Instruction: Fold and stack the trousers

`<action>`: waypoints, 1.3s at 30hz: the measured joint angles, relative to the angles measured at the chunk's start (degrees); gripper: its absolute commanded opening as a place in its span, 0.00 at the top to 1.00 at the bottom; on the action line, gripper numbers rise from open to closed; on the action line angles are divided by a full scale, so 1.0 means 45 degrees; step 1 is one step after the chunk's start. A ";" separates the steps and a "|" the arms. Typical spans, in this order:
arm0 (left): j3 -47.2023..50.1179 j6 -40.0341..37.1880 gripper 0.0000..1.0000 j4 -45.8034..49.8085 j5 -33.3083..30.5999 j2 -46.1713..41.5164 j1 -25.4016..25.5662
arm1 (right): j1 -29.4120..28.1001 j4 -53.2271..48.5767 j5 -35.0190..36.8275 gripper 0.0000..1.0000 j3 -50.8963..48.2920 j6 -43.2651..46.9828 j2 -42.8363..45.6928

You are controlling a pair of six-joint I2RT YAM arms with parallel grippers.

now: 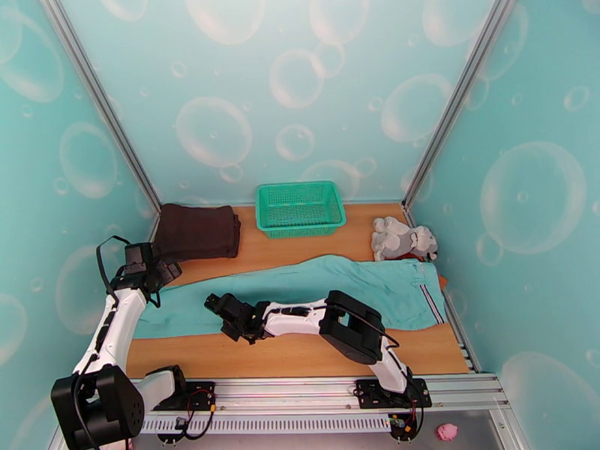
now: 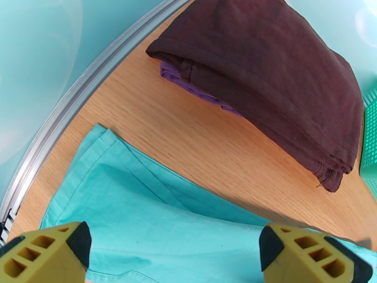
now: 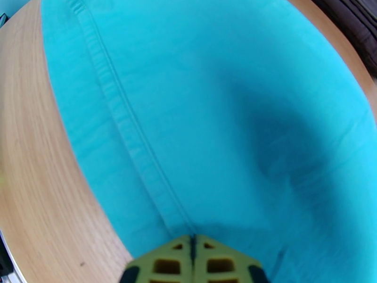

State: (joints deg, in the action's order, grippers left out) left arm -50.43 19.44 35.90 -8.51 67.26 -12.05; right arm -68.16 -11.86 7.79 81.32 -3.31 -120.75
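Trousers [image 1: 360, 283] flat across bench [image 1: 300, 358], waistband [image 1: 429, 294] at 3 o'clock, hems [image 2: 75, 178] at 9. Right end effector [image 3: 193, 246] closed at the leg seam [image 3: 132, 133]; can't tell if cloth is pinched. Left end effector [image 2: 174, 241] wide open above hems. Risk: shallow pinch slips, fold skews.

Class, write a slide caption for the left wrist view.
Open left pincer hovers over a leg end of the teal trousers, beside a folded dark brown garment on the wooden table.
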 measured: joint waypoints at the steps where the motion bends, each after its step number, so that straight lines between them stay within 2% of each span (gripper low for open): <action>1: 0.0015 0.0000 0.01 0.0000 0.0000 0.0000 0.0005 | 0.0000 0.0000 -0.0005 1.00 0.0000 0.0000 0.0049; 7: 0.0024 0.0000 0.01 0.0000 -0.0005 0.0000 0.0005 | -0.0087 0.0010 0.0000 1.00 -0.0015 0.0053 0.0622; 8: 0.0024 0.0000 0.01 -0.0005 0.0000 0.0000 0.0005 | -0.0117 0.0029 0.0000 0.84 -0.0015 0.0087 0.0709; 11: 0.0024 0.0000 0.01 0.0000 -0.0005 0.0000 0.0005 | -0.0136 0.0092 -0.0112 0.68 -0.0015 0.0141 0.0763; 12: 0.0024 0.0000 0.01 0.0000 -0.0005 0.0000 0.0005 | -0.0136 0.0092 -0.0189 0.67 -0.0068 0.0175 0.0758; 29: 0.0024 0.0000 0.01 0.0000 0.0000 0.0000 0.0005 | -0.0078 -0.0019 -0.0772 0.71 -0.0345 0.0199 -0.0019; 39: 0.0024 0.0000 0.01 0.0000 0.0000 0.0000 0.0010 | 0.0000 -0.0083 -0.0622 0.87 -0.0248 0.0180 -0.0136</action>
State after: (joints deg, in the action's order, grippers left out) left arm -50.33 19.44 35.90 -8.51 67.26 -12.01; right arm -68.16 -12.23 4.99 80.20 -2.50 -121.36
